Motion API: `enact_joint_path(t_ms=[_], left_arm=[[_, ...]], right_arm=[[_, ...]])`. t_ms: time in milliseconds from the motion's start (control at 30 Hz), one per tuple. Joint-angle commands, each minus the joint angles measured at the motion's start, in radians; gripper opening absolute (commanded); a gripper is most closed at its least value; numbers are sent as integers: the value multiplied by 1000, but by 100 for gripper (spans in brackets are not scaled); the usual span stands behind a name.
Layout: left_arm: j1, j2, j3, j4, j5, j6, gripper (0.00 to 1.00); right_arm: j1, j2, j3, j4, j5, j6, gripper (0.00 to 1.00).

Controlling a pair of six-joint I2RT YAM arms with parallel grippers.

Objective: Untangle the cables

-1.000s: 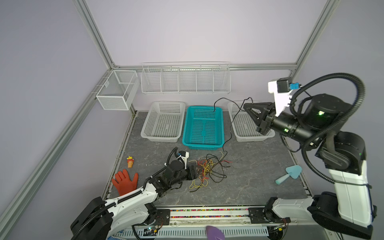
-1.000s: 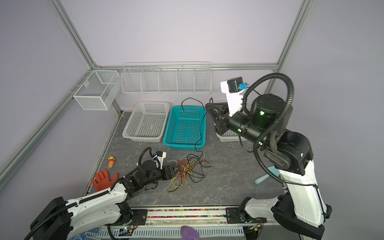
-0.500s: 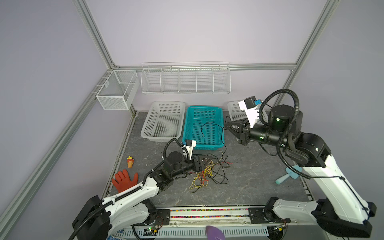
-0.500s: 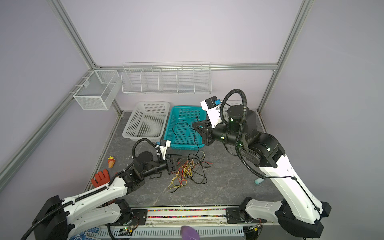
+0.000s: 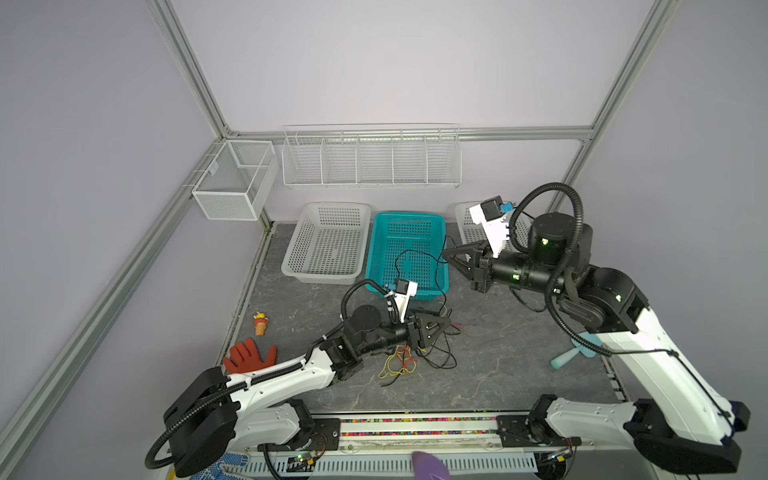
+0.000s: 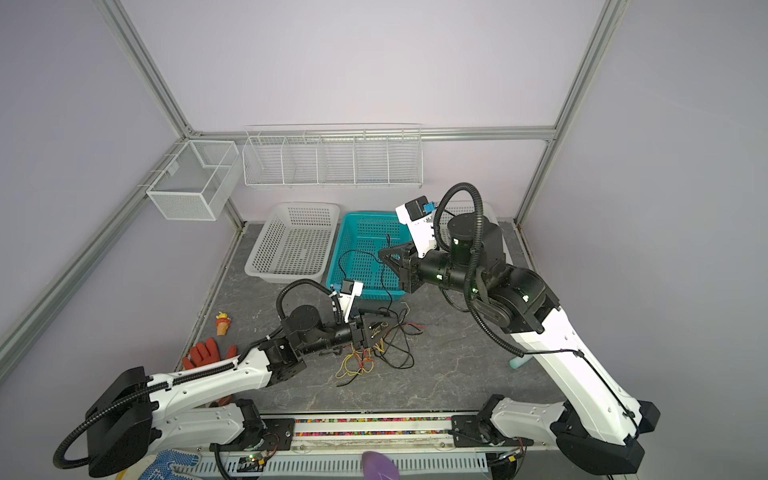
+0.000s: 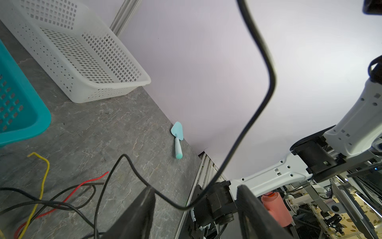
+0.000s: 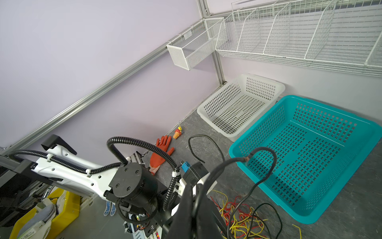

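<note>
Where the grey, stone-veined table [image 5: 498,374] shows bare around its middle, the cables [image 5: 409,357] lie in a loose knot of string-thin black, red and yellow wire, just near of the teal basket [image 5: 407,215]; that basket is glossy plastic, rectangular with rounded corners and a lattice of small square holes. A white basket [image 5: 336,205] of the same make sits touching its left side; a second white basket [image 5: 463,224] stands at the far right, partly hidden by the right arm. An orange glove [image 5: 249,357] lies flat with fingers spread at the near left, a small cone-shaped toy [image 5: 260,324] just beyond it; a pale teal trowel [image 7: 177,142] rests by the right wall.

The left arm stretches low over the table from its near-left base, wrist level, pointing right; the left gripper [image 7: 195,187] hovers over the knot with its dark fingers [image 7: 144,209] well apart. The right arm stands raised, elbow bent, forearm level, pointing left above the teal basket's right rim; the right gripper [image 5: 445,252] is pinched together on the black cable [image 8: 225,163], smooth and round. That cable loops over the teal basket; it then drops to cross, unclamped, the gap between the left gripper's fingers.
</note>
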Motion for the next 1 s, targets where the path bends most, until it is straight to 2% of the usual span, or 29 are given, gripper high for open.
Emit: enact_joint_path(t_ms=[0,133,300,567,700,767,800,867,967], left_arm=[[-3,-2,6,8,-32,33,64],[-3,6,44,-111,-109,97,63],[-3,14,76,-128,-124,115,56],[-3,29,115,-174,-92,111,24],[-3,11,98,-184,-65,93,7],[-3,-12,92,-207,-62,87,0],[-3,-31,92,-228,-66,83,0],[-3,-78,99,-271,-80,67,0],[-2,-157,133,-354,-125,37,0]], right_arm=[[-6,2,-3,38,-24,19,7],[-5,-5,-17,63,-61,45,7],[-4,-12,-35,68,-68,55,7],[-6,-35,-109,96,-51,64,6],[-10,-42,-160,100,-6,57,6],[-20,-47,-186,102,12,61,7],[-28,-50,-201,104,18,65,7],[-53,-60,-234,113,29,74,12],[-111,-77,-291,127,15,97,25]])
